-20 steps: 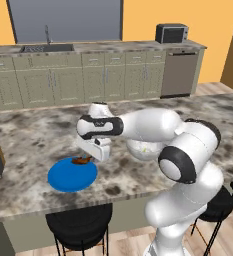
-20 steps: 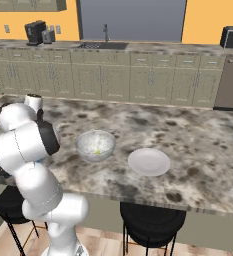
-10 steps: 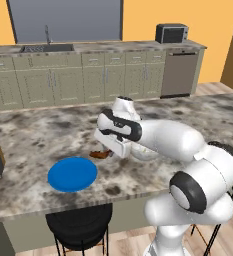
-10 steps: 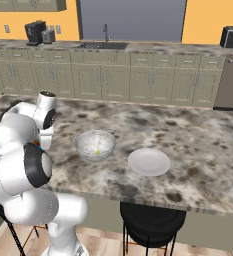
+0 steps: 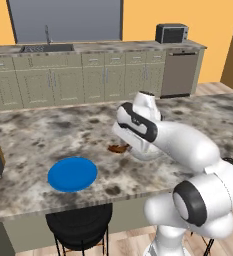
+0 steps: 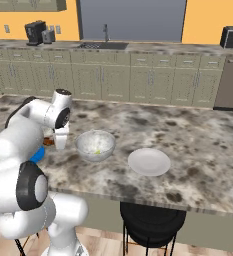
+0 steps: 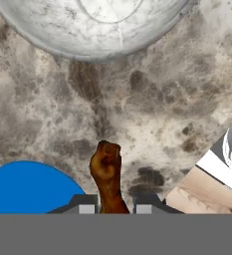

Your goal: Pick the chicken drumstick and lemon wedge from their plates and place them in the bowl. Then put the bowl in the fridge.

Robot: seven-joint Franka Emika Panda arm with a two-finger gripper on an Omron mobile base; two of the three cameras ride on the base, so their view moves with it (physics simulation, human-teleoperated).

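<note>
1. Left base view: the gripper (image 5: 122, 145) hangs over the stone counter (image 5: 48, 135) with the chicken drumstick (image 5: 118, 148) clamped in it. The blue plate (image 5: 72, 174) lies bare, well to the near-left side of the hand; the bowl (image 5: 147, 154) sits just beyond the hand, mostly hidden by the arm.

2. Right base view: the bowl (image 6: 95, 145) stands just beside the hand, on the side away from the blue plate. A small yellow-green piece, judged to be the lemon wedge (image 6: 97, 151), lies inside it. The pale plate (image 6: 149, 161) beyond the bowl is bare.

3. Hand view: the jaws stand narrow, closed on the thin end of the drumstick (image 7: 107, 174), thick end pointing ahead. The bowl rim (image 7: 87, 47) lies ahead; the blue plate (image 7: 23, 187) is at the rear left.

4. Progress, as judged: lemon in the bowl, drumstick lifted off its plate. Remaining: release the drumstick into the bowl, then carry the bowl to the fridge.
</note>
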